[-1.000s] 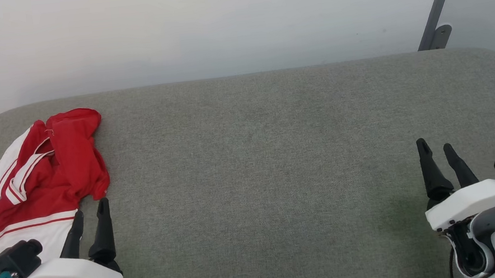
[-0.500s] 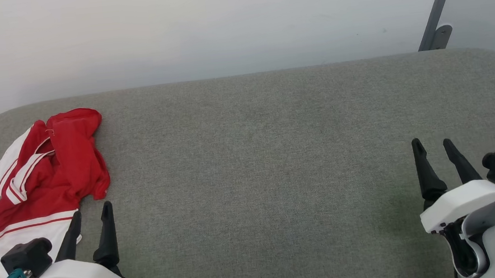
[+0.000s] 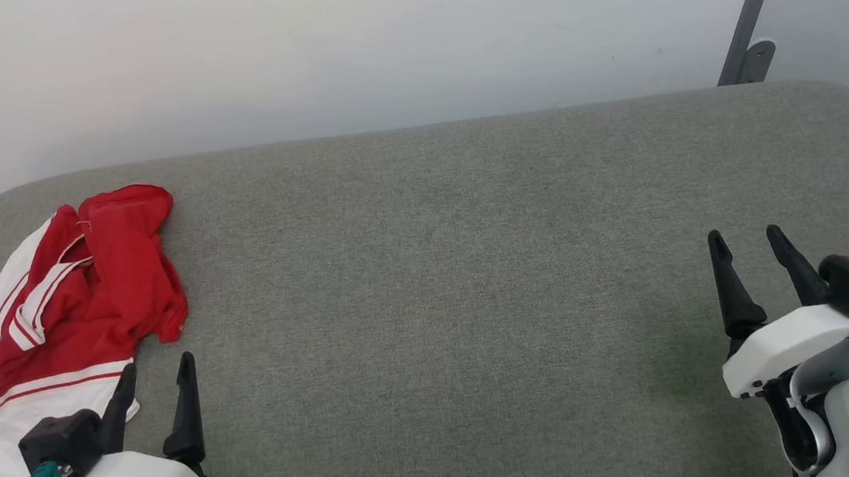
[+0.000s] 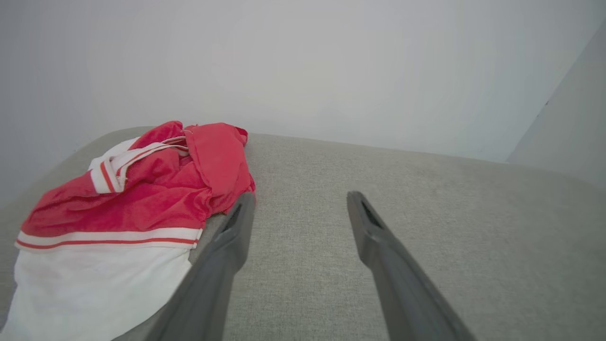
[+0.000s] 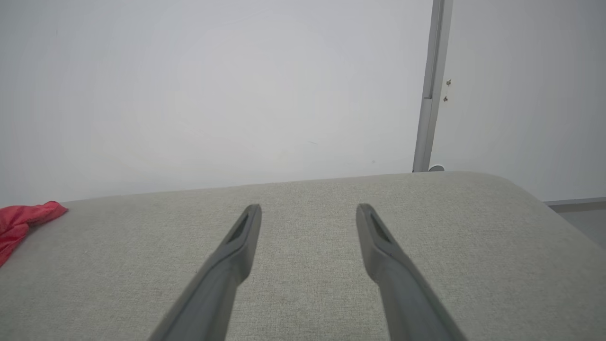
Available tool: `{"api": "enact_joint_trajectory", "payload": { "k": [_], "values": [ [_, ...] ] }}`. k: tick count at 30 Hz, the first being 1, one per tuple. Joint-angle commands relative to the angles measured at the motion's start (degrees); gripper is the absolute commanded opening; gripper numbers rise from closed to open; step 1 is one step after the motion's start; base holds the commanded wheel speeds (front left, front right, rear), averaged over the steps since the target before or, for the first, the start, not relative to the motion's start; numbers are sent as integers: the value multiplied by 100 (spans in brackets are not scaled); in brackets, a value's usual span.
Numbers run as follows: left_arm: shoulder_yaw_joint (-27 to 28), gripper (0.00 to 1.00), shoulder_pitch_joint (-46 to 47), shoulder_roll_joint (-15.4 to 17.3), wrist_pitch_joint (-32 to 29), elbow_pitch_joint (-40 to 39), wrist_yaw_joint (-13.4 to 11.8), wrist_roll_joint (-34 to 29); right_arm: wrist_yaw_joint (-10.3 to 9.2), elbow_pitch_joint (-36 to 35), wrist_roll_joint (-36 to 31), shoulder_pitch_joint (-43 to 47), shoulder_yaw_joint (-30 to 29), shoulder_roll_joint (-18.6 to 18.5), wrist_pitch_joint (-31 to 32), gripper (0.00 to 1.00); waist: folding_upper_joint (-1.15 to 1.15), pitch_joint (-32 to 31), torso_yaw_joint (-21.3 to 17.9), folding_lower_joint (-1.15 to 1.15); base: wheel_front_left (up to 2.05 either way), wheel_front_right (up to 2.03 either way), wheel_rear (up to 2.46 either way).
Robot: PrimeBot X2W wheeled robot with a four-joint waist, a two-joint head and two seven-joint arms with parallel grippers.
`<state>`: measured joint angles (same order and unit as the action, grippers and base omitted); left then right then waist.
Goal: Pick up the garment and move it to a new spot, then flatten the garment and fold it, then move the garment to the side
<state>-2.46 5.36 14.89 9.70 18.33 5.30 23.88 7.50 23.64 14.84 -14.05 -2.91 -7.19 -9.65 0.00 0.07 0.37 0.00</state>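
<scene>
The garment (image 3: 88, 302), a red T-shirt with white sleeve ends and striped trim, lies crumpled at the far left of the grey padded surface (image 3: 443, 268); it also shows as garment (image 4: 142, 199) and as a red edge of the garment (image 5: 19, 222). My left gripper (image 3: 158, 364) hovers open just right of its near white part, fingers apart and nothing between them; in its wrist view the left gripper (image 4: 301, 196) has its left finger close beside the red cloth. My right gripper (image 3: 745, 234) stands open far to the right, holding nothing, also seen as the right gripper (image 5: 308, 208).
The grey surface has rounded corners and ends at a pale wall (image 3: 374, 41). A grey metal post (image 3: 749, 12) rises behind the right rear corner. The surface between the two grippers is bare fabric.
The left gripper has turned a little and stayed open. The right gripper has turned a bit and edged forward. The garment lies as before.
</scene>
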Motion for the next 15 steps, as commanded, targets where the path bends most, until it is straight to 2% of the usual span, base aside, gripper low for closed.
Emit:
{"api": "enact_joint_trajectory", "payload": {
  "k": [1, 10, 15],
  "values": [
    [-7, 100, 18, 57, 63, -12, 24, -136, -2, -19, -141, -129, 2, -26, -69, 100, 0, 3, 2, 0, 0, 0, 0],
    [52, 100, 67, 52, 174, 47, 80, -489, -2, 69, -604, -204, -67, -9, -187, 100, 0, 35, 45, 0, 0, 0, 0],
    [155, 100, 132, -61, 240, 134, 125, -578, -2, 92, -739, -187, -147, 39, -244, 100, 0, 42, 193, 0, 0, 0, 0]
  ]
}}
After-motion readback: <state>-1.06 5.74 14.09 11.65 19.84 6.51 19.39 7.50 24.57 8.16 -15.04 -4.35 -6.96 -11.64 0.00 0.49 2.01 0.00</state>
